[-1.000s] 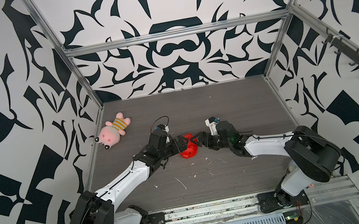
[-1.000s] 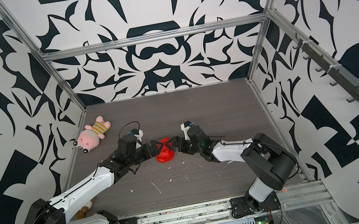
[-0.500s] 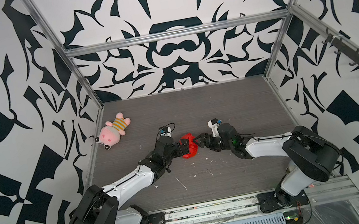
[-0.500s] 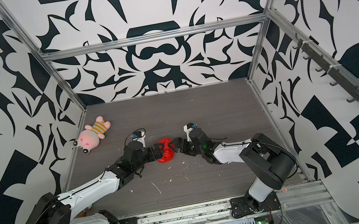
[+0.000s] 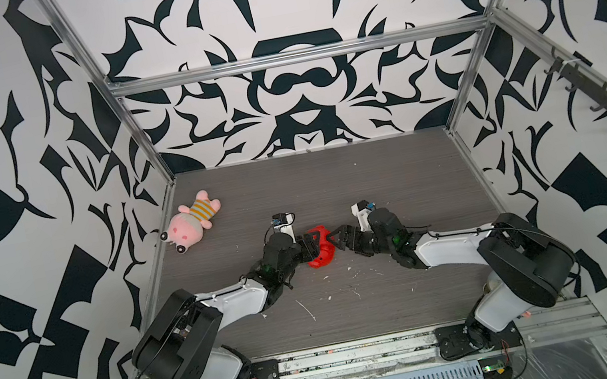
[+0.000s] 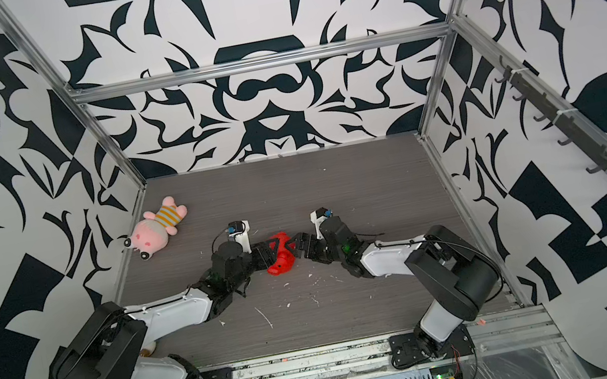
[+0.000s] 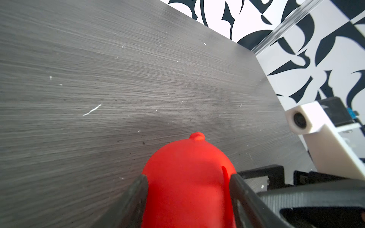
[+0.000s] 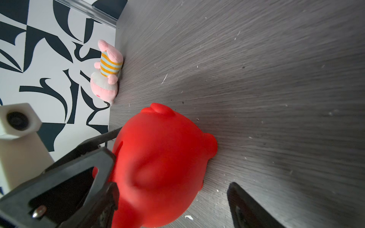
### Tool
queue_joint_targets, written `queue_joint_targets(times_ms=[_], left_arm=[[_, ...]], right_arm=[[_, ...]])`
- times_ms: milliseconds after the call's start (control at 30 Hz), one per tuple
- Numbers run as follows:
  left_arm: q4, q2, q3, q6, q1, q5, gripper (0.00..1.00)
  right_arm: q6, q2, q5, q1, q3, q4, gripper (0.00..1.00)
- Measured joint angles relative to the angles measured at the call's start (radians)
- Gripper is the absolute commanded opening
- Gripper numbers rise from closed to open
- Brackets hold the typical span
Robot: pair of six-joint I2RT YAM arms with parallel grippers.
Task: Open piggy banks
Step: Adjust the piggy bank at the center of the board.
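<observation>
The small shiny red plastic piggy bank (image 5: 322, 258) lay on the dark grey wood-look worktop (image 5: 356, 185), right between the two end effectors. In both top views its long way ran across the gap between them. One end pointed to the back wall and one to the arms' bases. I could not tell which end was the nose.

The left end effector (image 7: 188, 177) was gripping the piggy bank. In the left wrist view its two black fingers (image 7: 136, 197) pressed on both sides of the red body. The thin coin slot (image 7: 224, 171) sat just beside one finger. The top views showed that grip too, though small, with the red still in sight at the fingers.

The right end effector (image 5: 335, 242) was open. In the right wrist view one finger (image 8: 246, 207) stood apart from the piggy bank, with bare worktop between.

The left wrist view did not show the pink plush pig in a striped shirt (image 8: 107, 79). It lay far beyond the left end effector, by the side wall.

A second before, the left end effector's fingers were spread wide, and they had since closed in. The piggy bank had stayed in its spot.
</observation>
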Motion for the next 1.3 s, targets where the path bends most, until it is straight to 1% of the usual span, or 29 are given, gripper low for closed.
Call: queue_joint_targets(times_ms=[100, 300, 400, 500, 533, 567, 700, 800, 867, 967, 1167, 1300], left_arm=[[0.076, 0.013, -0.024, -0.029, 0.034, 0.030, 0.61], [0.212, 0.039, -0.084, -0.101, 0.126, 0.090, 0.64], [0.302, 0.064, -0.118, -0.146, 0.182, 0.129, 0.71], [0.351, 0.084, -0.141, -0.176, 0.222, 0.155, 0.83], [0.366, 0.089, -0.150, -0.187, 0.234, 0.161, 0.84], [0.381, 0.094, -0.161, -0.200, 0.249, 0.167, 0.89], [0.419, 0.109, -0.193, -0.232, 0.302, 0.189, 0.91], [0.374, 0.130, -0.224, -0.237, 0.326, 0.195, 0.93], [0.370, 0.126, -0.235, -0.238, 0.330, 0.200, 1.00], [0.341, 0.098, -0.236, -0.245, 0.332, 0.199, 0.99], [0.144, -0.042, -0.223, -0.242, 0.336, 0.193, 0.99], [-0.049, -0.189, -0.164, -0.230, 0.336, 0.185, 0.99]], right_arm=[[-0.002, 0.000, 0.000, 0.000, 0.000, 0.000, 0.88], [-0.016, 0.000, 0.001, 0.000, 0.000, -0.001, 0.87], [-0.022, 0.000, 0.001, 0.000, 0.000, -0.002, 0.87], [-0.026, 0.000, 0.001, 0.000, 0.002, -0.006, 0.87], [-0.027, 0.000, 0.000, 0.000, 0.004, -0.008, 0.87], [-0.030, 0.000, 0.001, 0.000, 0.006, -0.013, 0.87], [-0.042, 0.000, 0.001, 0.000, 0.013, -0.025, 0.87], [-0.045, 0.000, 0.000, 0.000, 0.020, -0.032, 0.86], [-0.046, 0.000, 0.001, 0.000, 0.024, -0.034, 0.86], [-0.049, 0.000, 0.001, 0.000, 0.024, -0.039, 0.86], [-0.074, 0.000, -0.009, 0.000, 0.037, -0.055, 0.84], [-0.135, 0.002, -0.052, -0.016, 0.121, -0.118, 0.81]])
